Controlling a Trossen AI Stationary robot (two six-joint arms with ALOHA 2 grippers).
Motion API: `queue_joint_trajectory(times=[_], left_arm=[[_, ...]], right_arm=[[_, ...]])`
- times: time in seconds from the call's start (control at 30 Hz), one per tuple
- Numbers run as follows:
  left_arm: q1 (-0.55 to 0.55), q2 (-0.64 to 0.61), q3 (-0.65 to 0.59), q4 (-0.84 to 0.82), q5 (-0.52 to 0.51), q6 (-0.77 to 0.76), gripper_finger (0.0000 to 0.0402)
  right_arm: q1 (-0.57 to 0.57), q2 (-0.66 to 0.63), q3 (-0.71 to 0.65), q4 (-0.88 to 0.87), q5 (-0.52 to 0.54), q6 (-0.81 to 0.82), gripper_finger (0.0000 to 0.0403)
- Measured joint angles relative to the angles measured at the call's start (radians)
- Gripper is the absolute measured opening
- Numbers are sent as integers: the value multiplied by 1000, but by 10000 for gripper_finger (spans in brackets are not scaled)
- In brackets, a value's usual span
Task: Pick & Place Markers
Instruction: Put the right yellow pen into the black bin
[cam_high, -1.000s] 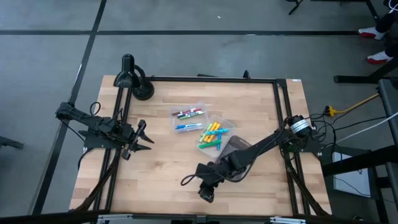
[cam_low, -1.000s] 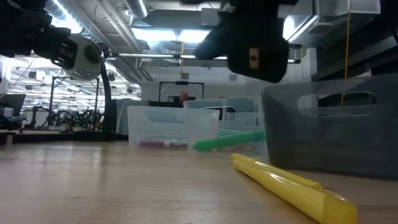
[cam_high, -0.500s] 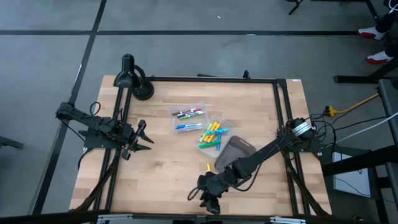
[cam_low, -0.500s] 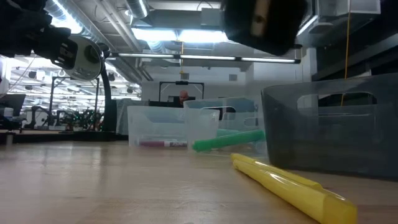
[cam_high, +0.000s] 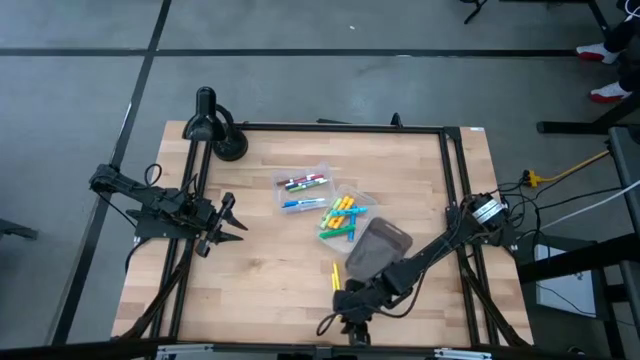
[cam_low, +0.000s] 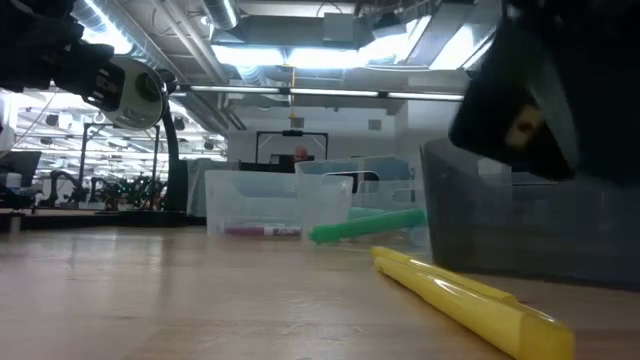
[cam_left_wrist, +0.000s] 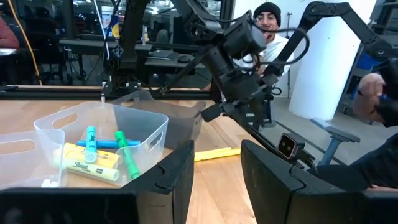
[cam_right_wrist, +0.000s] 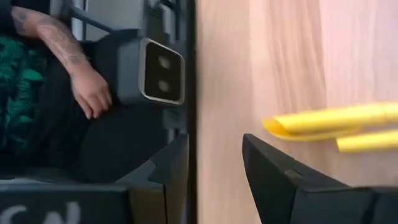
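Markers (cam_high: 340, 216) mostly sit in two clear trays (cam_high: 303, 190) mid-table; two yellow markers lie loose on the wooden table (cam_high: 260, 270) beside the grey bin (cam_high: 378, 247). Right gripper (cam_high: 352, 322) hangs released at the front edge, left gripper (cam_high: 228, 228) released at the left side. People sit beyond the table.

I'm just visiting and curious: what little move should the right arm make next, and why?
Probably swing the open right gripper back over one loose yellow marker and lower onto it. That marker lies beside another yellow one on the wooden table, outside the clear plastic trays, and the gripper sits empty at the table's near edge.
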Motion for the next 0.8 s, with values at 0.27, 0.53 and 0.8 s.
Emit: queue_joint_trajectory(times=[0.27,0.53,0.8], left_arm=[[0,0,0,0,0,0,128],[0,0,0,0,0,0,127],[0,0,0,1,1,0,128]], right_arm=[[-21,0,-39,-147,0,3,152],[-110,-16,-36,-427,-10,-33,151],[-185,-70,-33,-730,146,-6,152]])
